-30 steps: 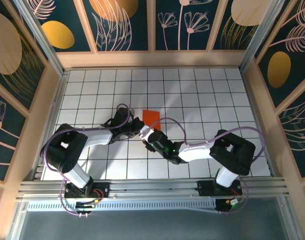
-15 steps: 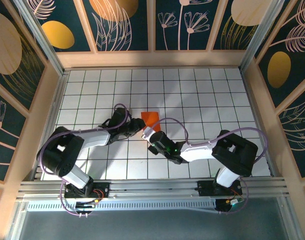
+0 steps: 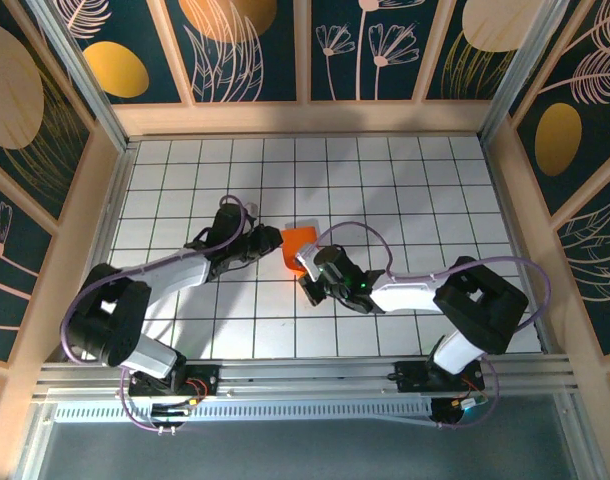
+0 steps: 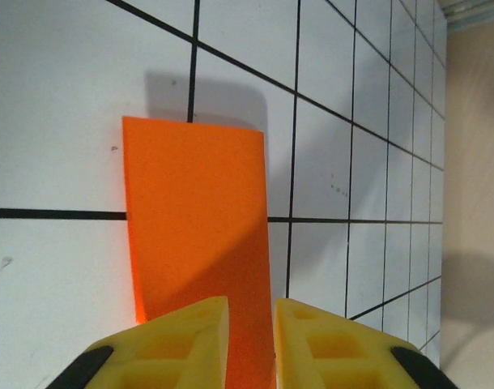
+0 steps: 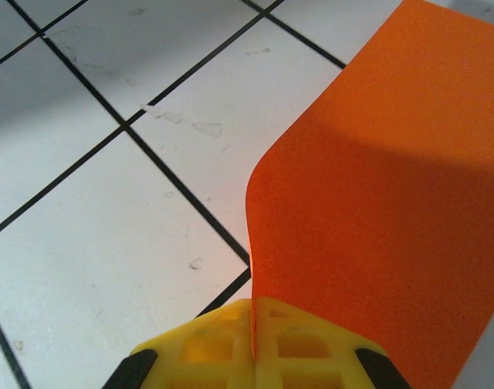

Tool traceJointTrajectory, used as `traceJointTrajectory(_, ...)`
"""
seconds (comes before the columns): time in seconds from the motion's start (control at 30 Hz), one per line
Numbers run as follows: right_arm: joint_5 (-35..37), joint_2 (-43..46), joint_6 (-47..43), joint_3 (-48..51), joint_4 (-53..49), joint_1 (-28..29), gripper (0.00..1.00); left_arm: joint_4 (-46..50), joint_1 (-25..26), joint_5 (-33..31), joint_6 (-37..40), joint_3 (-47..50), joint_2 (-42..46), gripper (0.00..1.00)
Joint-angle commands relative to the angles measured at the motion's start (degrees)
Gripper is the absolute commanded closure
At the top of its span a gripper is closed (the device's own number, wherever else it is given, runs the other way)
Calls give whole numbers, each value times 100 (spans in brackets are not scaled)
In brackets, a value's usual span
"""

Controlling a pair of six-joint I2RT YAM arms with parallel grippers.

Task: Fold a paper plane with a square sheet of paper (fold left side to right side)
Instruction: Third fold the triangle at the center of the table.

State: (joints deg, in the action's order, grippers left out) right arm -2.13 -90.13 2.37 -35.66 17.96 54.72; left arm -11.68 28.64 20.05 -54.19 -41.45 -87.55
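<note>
The square sheet of paper (image 3: 298, 241) is bright orange and folded into a narrow strip on the white grid table (image 3: 405, 190). My right gripper (image 3: 305, 262) reaches it from the near right. In the right wrist view that gripper (image 5: 253, 306) is shut on the sheet's (image 5: 376, 211) near edge, and the paper curls up from the seam between the fingers. My left gripper (image 3: 274, 246) comes from the left. In the left wrist view the gripper (image 4: 251, 306) stands open by a narrow gap, with the strip (image 4: 197, 219) running between and under its yellow fingers (image 4: 186, 336). A paper plane is out of view.
Wooden walls (image 3: 75, 230) close in the table on the left, right and far sides. A metal rail (image 3: 305, 375) with both arm bases runs along the near edge. Purple cables (image 3: 350, 232) loop above both arms.
The right gripper has closed on the sheet's near edge. The left arm has risen a little, and its jaws now stand slightly apart. The paper has shifted a little nearer.
</note>
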Motion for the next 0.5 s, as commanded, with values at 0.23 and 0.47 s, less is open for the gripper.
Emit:
traceJointTrajectory(0.23,-332,-31,230,154,48,-53,100,141,321,501,424,-973,-1294,81)
traceJointTrajectory(0.47,-408,-40,261,181,72,-84,99,311,345,384,629,-1289,-1976,87)
